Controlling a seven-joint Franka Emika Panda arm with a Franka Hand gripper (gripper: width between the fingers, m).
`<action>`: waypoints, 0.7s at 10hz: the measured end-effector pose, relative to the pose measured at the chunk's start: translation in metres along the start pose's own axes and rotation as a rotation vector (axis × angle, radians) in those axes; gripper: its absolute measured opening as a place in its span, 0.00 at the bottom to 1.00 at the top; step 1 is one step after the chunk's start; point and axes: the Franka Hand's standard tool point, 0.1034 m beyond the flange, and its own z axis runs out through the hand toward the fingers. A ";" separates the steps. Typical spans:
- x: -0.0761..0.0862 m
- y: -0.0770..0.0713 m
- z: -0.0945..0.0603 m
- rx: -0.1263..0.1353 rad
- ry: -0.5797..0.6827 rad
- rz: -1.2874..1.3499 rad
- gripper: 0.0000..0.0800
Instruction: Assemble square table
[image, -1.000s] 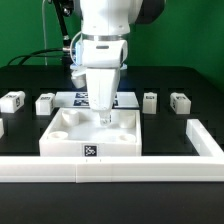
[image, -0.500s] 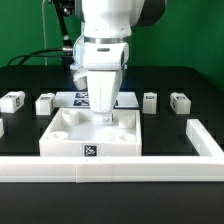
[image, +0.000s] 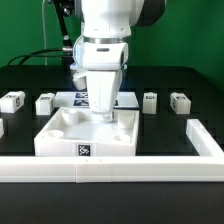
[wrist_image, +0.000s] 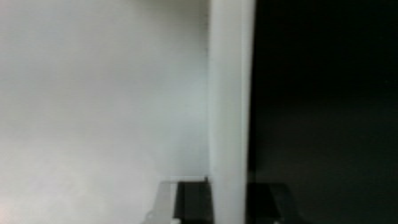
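The end effector (image: 105, 117) is pinched narrow on the raised far rim of the large white plastic square slab (image: 85, 137), which lies directly beneath it on the black counter (image: 22, 118). The wrist view shows that rim (wrist_image: 231, 100) running between the fingers. The step in hand is probably gripping the slab to reposition it, so the next move calls for a steady drag without tipping. Its corner sockets hold nothing. Small white block legs (image: 45, 101) stand well apart on both sides.

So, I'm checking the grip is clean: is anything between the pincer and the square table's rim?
Nothing visible. The pincer is shut directly on the square table at its far rim, and the wrist view shows only that rim in it. The legs stand apart behind.
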 end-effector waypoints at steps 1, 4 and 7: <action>0.000 0.000 0.000 0.000 0.000 0.000 0.07; 0.001 0.000 0.000 0.000 0.000 -0.003 0.07; 0.025 0.003 0.001 -0.007 0.004 -0.080 0.07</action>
